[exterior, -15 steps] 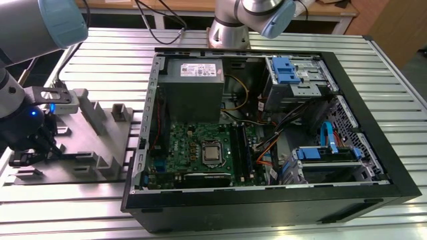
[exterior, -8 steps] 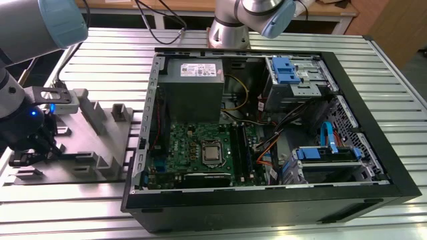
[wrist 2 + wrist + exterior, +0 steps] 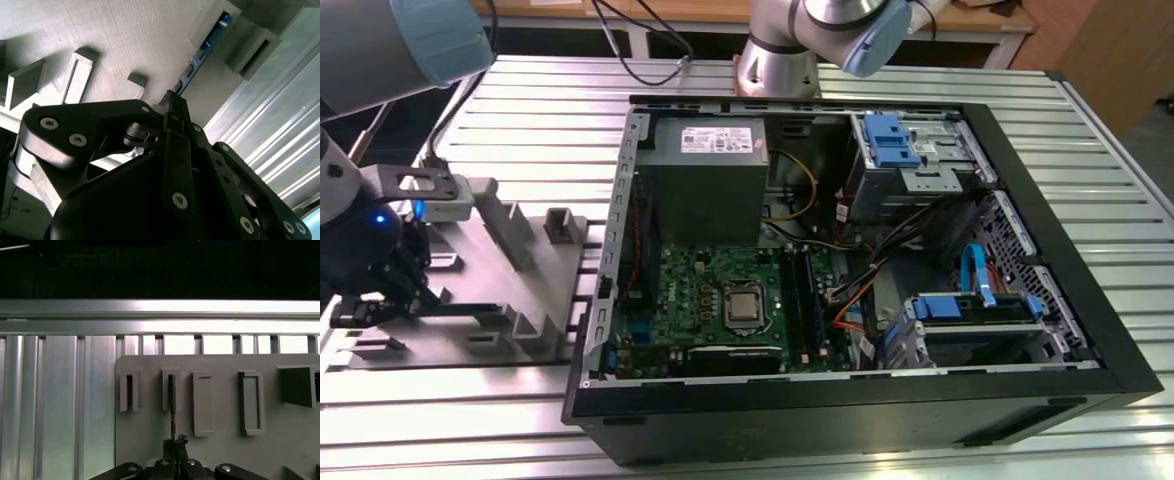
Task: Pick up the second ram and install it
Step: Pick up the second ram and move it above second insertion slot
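Robot lab: aluminium-profile bench (image 3: 720, 80), opened computer case (image 3: 854, 410).

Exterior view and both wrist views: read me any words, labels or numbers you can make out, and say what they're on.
White label on the power supply: printed, too small to read.
Green board: markings too small to read.
Second ram: no legible text.

No text, number or sign can be read in any view. The white label (image 3: 720, 140) on the grey power supply (image 3: 707, 195) carries print, but it is too small to make out. The blue face of the second ram (image 3: 202, 52) shows no legible marking.
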### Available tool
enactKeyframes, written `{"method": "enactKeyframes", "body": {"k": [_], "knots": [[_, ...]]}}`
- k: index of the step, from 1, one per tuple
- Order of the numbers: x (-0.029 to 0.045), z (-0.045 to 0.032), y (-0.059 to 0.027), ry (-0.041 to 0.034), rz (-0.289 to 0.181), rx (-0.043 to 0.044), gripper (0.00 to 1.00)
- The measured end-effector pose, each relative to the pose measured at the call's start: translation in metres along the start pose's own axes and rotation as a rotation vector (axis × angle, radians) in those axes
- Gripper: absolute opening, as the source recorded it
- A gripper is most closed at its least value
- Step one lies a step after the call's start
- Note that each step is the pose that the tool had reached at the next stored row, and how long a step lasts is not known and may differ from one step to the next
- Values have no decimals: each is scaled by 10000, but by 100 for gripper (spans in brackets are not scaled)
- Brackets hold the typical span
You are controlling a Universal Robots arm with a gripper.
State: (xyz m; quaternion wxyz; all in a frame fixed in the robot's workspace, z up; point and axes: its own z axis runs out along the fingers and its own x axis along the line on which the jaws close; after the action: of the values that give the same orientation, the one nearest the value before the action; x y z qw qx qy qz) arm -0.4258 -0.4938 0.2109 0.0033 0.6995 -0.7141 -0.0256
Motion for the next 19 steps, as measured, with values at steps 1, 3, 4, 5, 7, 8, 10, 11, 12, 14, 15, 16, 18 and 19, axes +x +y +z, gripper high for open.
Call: {"method": "enactKeyframes", "body": {"k": [1,3,4,5,7,8,10,11,12,14,15,16,18,19], "knots": [[-1,-18,1,0,0,0,11],[-2,-80,3,0,0,0,11],[-3,-103,4,1,0,-1,11],[-4,-126,5,0,0,-1,11],[-5,-167,7,1,1,-2,11],[-6,-183,8,1,0,-1,11],[-7,-221,9,1,0,-1,11],[-8,-239,10,1,-1,-1,11],[-9,-257,10,1,0,-1,11],[-10,-300,12,1,0,0,11],[-11,-324,13,1,0,0,11],[-12,-351,14,0,0,0,11],[-14,-416,17,0,0,-1,11],[-15,-452,19,1,0,-1,11]]}}
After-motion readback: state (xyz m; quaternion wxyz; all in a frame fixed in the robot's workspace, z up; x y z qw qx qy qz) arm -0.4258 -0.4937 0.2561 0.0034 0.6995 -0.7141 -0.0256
